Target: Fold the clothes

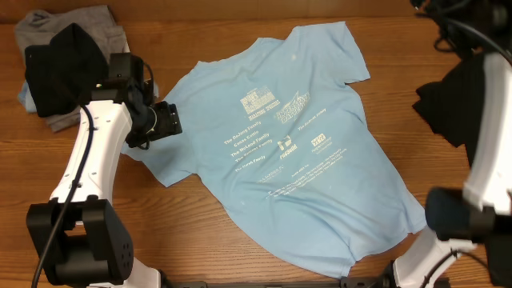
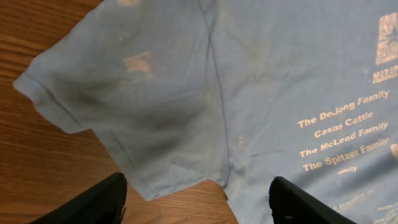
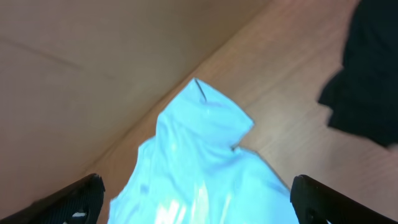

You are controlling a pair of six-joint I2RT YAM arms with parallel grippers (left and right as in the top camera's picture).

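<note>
A light blue T-shirt (image 1: 296, 136) with white print lies spread flat on the wooden table, print side up. My left gripper (image 1: 168, 118) hovers over its left sleeve (image 2: 124, 106). In the left wrist view its fingers (image 2: 198, 193) are wide apart and empty, over the sleeve's lower edge and the bare wood by the armpit. My right gripper (image 3: 196, 199) is open and empty above a corner of the blue shirt (image 3: 199, 137). In the overhead view it shows, blurred, at the top edge on the right. A plain black shirt (image 1: 448, 96) lies bunched at the right edge.
A grey shirt (image 1: 96, 24) with a black one (image 1: 64, 60) on top lies at the back left corner, behind the left arm. The black bunched shirt also shows in the right wrist view (image 3: 367, 68). Bare wood (image 1: 200, 216) lies in front of the blue shirt.
</note>
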